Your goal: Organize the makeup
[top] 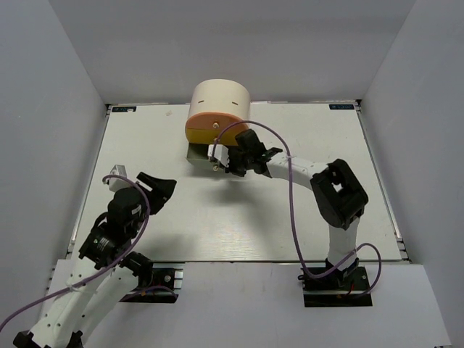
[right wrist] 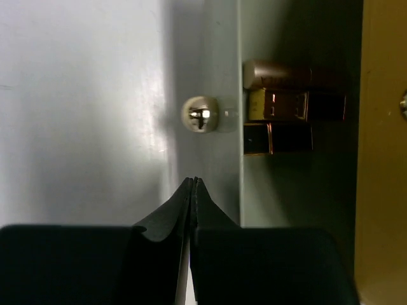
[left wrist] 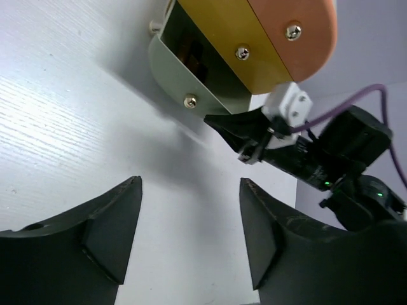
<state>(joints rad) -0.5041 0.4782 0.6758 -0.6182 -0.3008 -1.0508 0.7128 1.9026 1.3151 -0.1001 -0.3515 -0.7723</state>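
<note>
The pale grey-green bottom drawer [right wrist: 210,76] of the box stands pulled out. Inside it lie a copper lipstick [right wrist: 280,74] and two gold-and-black cases [right wrist: 296,105], side by side. My right gripper [right wrist: 193,184] is shut and empty, its tips just below the drawer's round metal knob [right wrist: 200,113]; whether they touch the drawer front I cannot tell. It also shows in the top view [top: 221,163] and the left wrist view [left wrist: 216,122]. My left gripper [left wrist: 191,194] is open and empty over bare table, left of the drawer [top: 167,190]. Brushes, tube and mint bottle are out of view.
The big cream cylindrical box [top: 220,98] stands at the back middle of the white table [top: 290,217], with an orange drawer [top: 215,129] and a yellow drawer [left wrist: 235,38] above the open one. Grey walls enclose the table on three sides.
</note>
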